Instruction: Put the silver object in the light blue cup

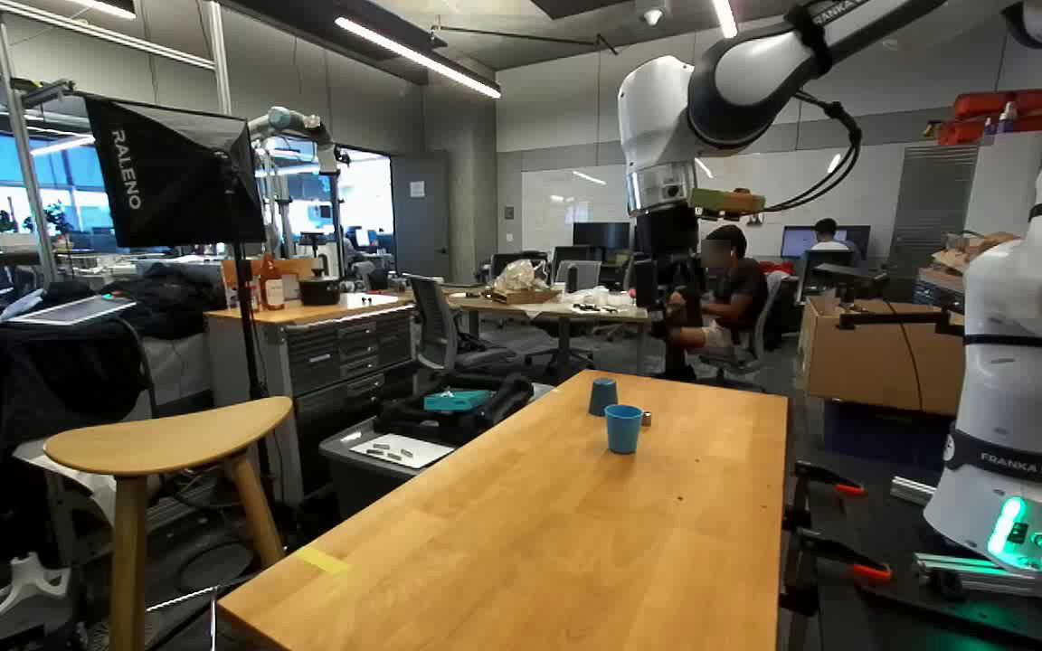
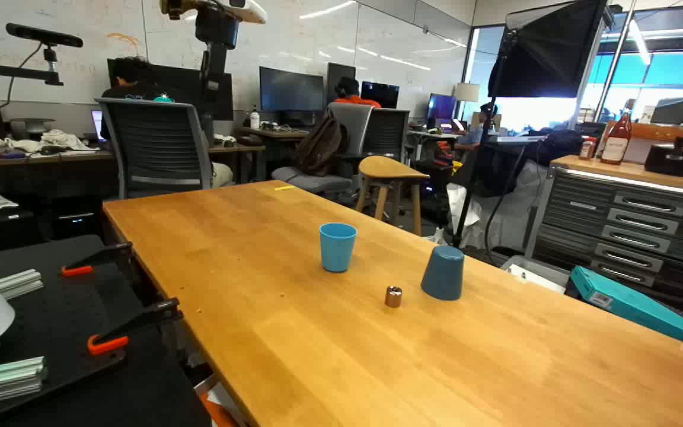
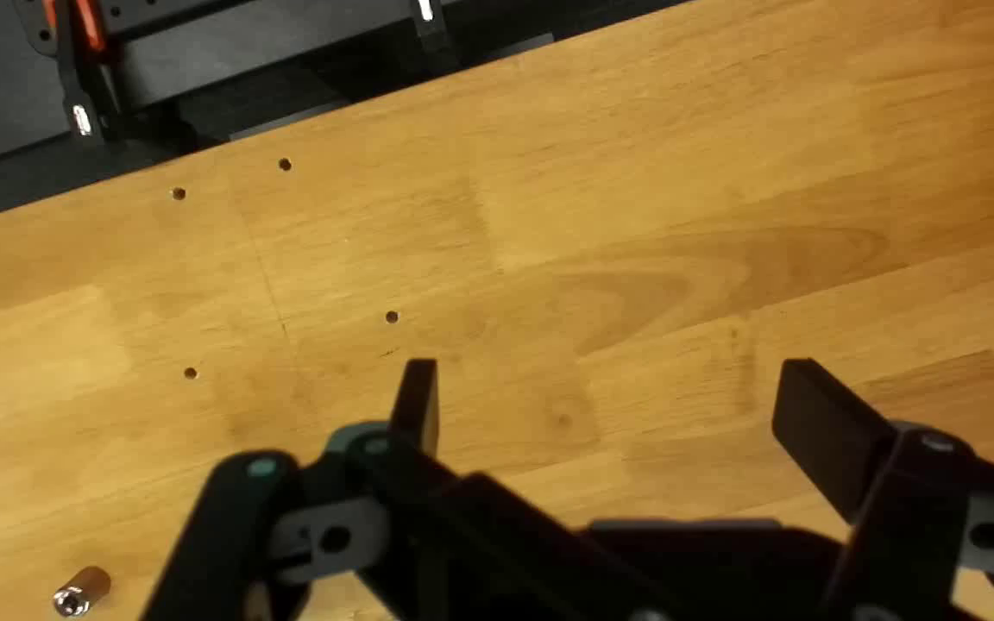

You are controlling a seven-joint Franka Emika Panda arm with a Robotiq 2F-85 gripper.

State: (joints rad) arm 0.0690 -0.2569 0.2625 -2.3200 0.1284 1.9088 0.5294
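The silver object, a small shiny cylinder, stands on the wooden table near the cups. It also shows in an exterior view, partly behind the cup, and at the lower left of the wrist view. The light blue cup stands upright, mouth up, and shows in an exterior view too. It is mostly hidden behind the left finger in the wrist view; the darker cup is out of that view. My gripper is open, with only bare wood seen between its fingers. It hangs well above the table in both exterior views.
A darker blue cup stands upside down beside the silver object; it also shows in an exterior view. Orange-tipped clamps line the table's robot-side edge. A stool and a grey bin stand alongside the table.
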